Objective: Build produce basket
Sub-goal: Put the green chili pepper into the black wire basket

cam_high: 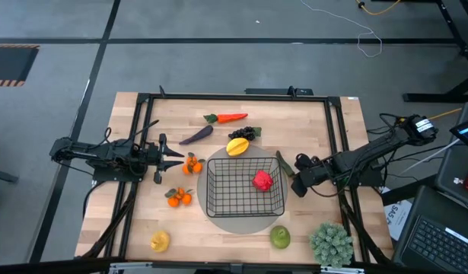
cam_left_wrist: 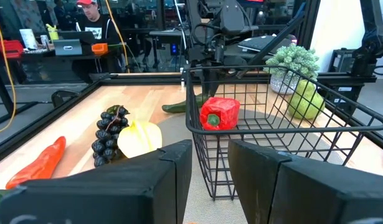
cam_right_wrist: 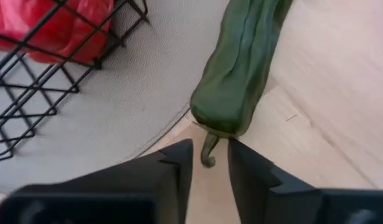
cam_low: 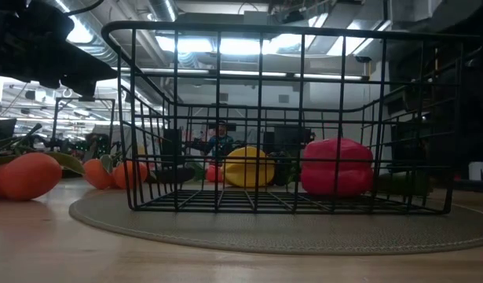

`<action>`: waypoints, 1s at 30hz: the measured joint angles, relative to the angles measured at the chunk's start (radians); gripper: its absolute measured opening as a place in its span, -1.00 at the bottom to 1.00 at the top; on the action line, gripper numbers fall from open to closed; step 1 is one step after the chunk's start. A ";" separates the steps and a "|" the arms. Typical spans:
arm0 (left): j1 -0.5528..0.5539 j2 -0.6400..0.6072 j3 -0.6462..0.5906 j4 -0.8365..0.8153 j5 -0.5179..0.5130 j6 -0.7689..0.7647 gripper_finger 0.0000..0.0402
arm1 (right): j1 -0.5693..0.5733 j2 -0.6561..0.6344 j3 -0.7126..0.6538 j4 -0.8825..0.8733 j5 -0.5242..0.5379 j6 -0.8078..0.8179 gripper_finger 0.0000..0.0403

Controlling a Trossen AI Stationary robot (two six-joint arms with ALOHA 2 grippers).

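The black wire basket (cam_high: 245,187) stands on a grey round mat (cam_high: 245,225) with the red pepper (cam_high: 262,180) inside. The green cucumber (cam_right_wrist: 241,68) lies on the table by the basket's right side. My right gripper (cam_right_wrist: 210,163) is narrowly open at its near end, one finger on either side of the thin stem (cam_right_wrist: 208,152), not touching it. My left gripper (cam_high: 180,157) is narrowly open and empty, raised left of the basket by a tangerine cluster (cam_high: 192,164). The carrot (cam_high: 226,118), eggplant (cam_high: 195,135), grapes (cam_high: 245,133) and a yellow fruit (cam_high: 237,146) lie beyond the basket.
A second tangerine cluster (cam_high: 179,197) and a yellow fruit (cam_high: 159,241) lie at the near left. The green pear (cam_high: 279,237) and the bushy pale-green plant (cam_high: 330,243) stand at the near right. A black frame (cam_high: 142,99) rims the table. A person (cam_left_wrist: 91,18) sits beyond it.
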 joint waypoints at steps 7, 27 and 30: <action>0.000 0.000 0.000 0.000 0.000 0.000 -0.53 | 0.000 0.000 0.000 0.000 0.006 -0.076 -0.96; 0.000 0.000 0.000 0.000 0.000 0.000 -0.53 | -0.065 0.000 0.212 -0.192 0.519 -0.440 -1.00; 0.000 0.000 0.000 0.000 0.000 0.000 -0.53 | -0.075 0.000 0.303 -0.196 0.579 -0.559 -1.00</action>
